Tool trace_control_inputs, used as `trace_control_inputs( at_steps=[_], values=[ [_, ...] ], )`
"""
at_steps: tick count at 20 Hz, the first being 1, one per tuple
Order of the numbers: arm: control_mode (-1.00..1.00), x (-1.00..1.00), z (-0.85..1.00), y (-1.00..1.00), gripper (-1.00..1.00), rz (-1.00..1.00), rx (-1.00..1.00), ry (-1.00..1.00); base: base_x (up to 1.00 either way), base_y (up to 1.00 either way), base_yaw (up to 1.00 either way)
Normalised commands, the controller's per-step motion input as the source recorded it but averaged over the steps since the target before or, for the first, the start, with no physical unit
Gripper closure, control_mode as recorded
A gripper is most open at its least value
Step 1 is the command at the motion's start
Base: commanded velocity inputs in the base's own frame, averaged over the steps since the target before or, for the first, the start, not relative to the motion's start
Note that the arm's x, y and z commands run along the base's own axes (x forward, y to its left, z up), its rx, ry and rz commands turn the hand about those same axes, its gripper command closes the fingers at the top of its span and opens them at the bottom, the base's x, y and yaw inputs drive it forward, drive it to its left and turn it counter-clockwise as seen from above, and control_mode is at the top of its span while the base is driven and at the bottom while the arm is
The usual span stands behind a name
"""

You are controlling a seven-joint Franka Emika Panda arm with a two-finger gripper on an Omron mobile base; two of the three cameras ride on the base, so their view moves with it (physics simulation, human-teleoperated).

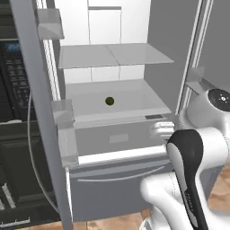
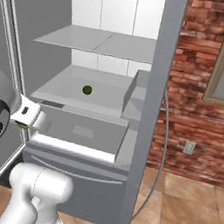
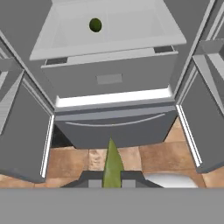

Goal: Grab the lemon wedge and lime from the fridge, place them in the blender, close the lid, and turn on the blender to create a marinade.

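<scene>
The tool (image 3: 112,183) is clenched on the lemon wedge (image 3: 112,165), whose pointed tip sticks out between the fingers, just in front of the open fridge (image 1: 114,188) near its drawer. The lime (image 1: 109,101) sits alone on the lower glass shelf (image 1: 134,105), farther back, well apart from the tool.

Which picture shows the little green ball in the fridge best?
The hand view: the lime sits biggest and unblocked on its shelf. Both base views show it too, as a smaller dark dot on the same shelf.
</scene>
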Motion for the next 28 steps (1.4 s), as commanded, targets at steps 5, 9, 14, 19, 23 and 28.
trace_control_inputs(
  at_steps=[5, 9, 14, 19, 23, 28],
  values=[
    [1.00, 0.00, 0.00, 0.00, 1.00, 0.00, 0.00, 0.00, -0.82, 0.00, 0.00],
    [1.00, 0.00, 0.00, 0.00, 1.00, 0.00, 0.00, 0.00, -0.67, 0.00, 0.00],
    [1.00, 0.00, 0.00, 0.00, 1.00, 0.00, 0.00, 0.00, -0.39, 0.01, 0.10],
    [1.00, 0.00, 0.00, 0.00, 1.00, 0.00, 0.00, 0.00, -0.32, 0.08, 0.38],
    [1.00, 0.00, 0.00, 0.00, 1.00, 0.00, 0.00, 0.00, -0.54, 0.02, 0.58],
    [1.00, 0.00, 0.00, 0.00, 1.00, 0.00, 0.00, 0.00, -0.67, 0.09, 0.82]
  ],
)
